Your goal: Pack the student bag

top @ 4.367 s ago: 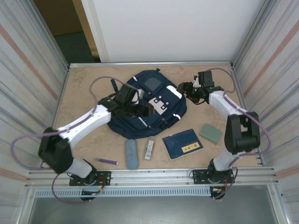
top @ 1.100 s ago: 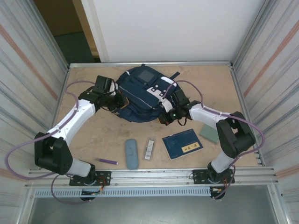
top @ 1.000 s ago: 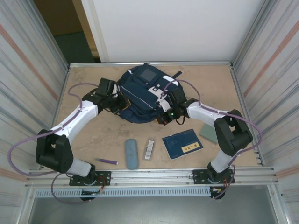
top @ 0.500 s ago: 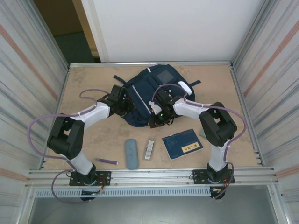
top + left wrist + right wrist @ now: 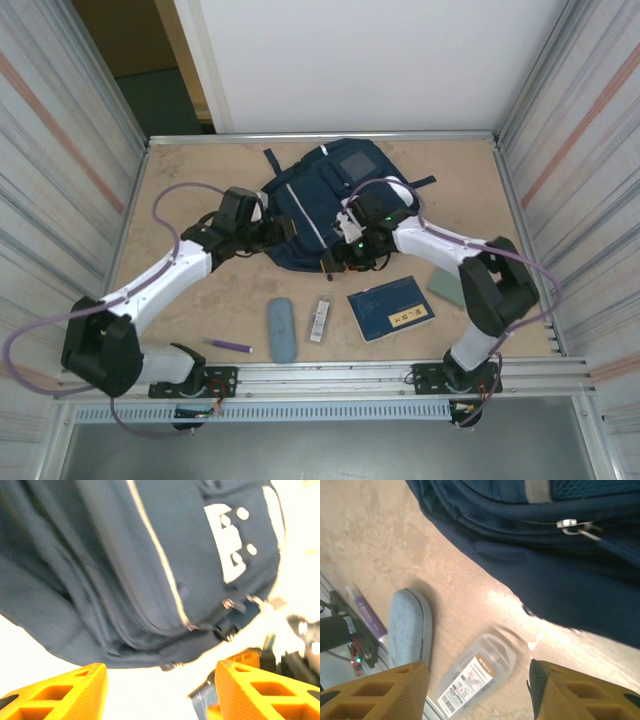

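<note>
Far left, near the front rail, a purple pen lies unpacked on the worktop. The left gripper sits at the left edge of the student bag, jaws well apart w/ nothing between them; from its wrist view we see the bag's side seams and zips straight ahead. We'd guess it is there to square the bag up or find a zip.

Next come a grey-blue pouch and a clear plastic case, side by side, close to the bag's near edge.

The bag itself lies flat at mid-back of the worktop – front pockets up, patch toward the far wall. We can't see an open compartment, so packing looks not yet begun.

The right gripper hovers at the bag's near-right edge, also wide open and empty, w/ a zip pull just above it – prob. the next target. Right of it lie a blue booklet and a grey-green block, within that arm's reach.
</note>
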`<state>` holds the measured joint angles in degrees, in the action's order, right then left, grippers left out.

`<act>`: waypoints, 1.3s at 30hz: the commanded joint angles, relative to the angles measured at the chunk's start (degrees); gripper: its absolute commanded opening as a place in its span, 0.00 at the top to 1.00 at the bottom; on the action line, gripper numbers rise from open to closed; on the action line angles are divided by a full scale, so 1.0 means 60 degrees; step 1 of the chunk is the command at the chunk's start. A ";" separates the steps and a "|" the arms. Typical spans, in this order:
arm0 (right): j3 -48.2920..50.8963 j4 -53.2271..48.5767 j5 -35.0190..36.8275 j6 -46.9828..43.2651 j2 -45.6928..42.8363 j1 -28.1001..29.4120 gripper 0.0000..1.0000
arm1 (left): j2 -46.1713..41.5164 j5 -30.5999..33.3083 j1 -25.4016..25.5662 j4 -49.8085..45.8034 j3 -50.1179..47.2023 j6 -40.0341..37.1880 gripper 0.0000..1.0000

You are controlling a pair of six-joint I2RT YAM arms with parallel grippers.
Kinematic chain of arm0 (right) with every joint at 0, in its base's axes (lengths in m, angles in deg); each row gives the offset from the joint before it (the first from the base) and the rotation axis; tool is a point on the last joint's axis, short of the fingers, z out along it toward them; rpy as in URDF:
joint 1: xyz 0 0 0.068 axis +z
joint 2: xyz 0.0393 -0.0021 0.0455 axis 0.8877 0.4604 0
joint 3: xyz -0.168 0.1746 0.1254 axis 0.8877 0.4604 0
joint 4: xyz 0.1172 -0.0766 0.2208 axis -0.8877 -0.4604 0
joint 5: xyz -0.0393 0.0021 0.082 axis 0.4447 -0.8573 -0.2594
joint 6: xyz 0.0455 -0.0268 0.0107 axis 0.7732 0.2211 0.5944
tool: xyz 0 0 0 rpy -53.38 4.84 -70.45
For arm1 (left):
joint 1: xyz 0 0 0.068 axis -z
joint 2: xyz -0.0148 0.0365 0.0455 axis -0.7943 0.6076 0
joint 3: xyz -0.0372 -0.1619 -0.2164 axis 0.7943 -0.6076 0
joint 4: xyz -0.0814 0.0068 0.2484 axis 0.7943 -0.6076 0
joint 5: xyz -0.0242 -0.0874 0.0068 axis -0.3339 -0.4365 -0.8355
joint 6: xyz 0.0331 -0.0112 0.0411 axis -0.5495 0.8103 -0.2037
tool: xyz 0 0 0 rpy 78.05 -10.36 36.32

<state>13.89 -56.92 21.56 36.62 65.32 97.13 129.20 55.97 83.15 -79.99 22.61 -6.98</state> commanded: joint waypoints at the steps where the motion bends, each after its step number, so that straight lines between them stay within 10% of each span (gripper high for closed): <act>1: 0.0504 0.0097 0.1148 0.1363 -0.0876 -0.0161 0.42 | 0.0008 0.0398 0.0926 -0.0616 -0.0345 -0.0468 0.43; 9: 0.1729 0.0848 0.3292 0.2629 -0.2663 -0.0805 0.40 | 0.1851 0.1914 0.3217 0.0163 0.0370 -0.0391 0.49; 28: 0.2807 0.2022 0.3387 0.2594 -0.3723 -0.1213 0.41 | 0.5494 0.2946 0.3503 0.2311 0.1257 -0.1165 0.50; 39: 0.3098 0.1859 0.3687 0.3209 -0.3930 -0.1166 0.42 | 0.5496 0.2443 0.3514 0.3204 0.0908 -0.1474 0.90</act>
<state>31.72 -44.31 41.10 52.49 42.57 89.90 162.03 71.33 104.31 -65.13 29.08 -14.30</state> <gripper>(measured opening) 0.577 0.113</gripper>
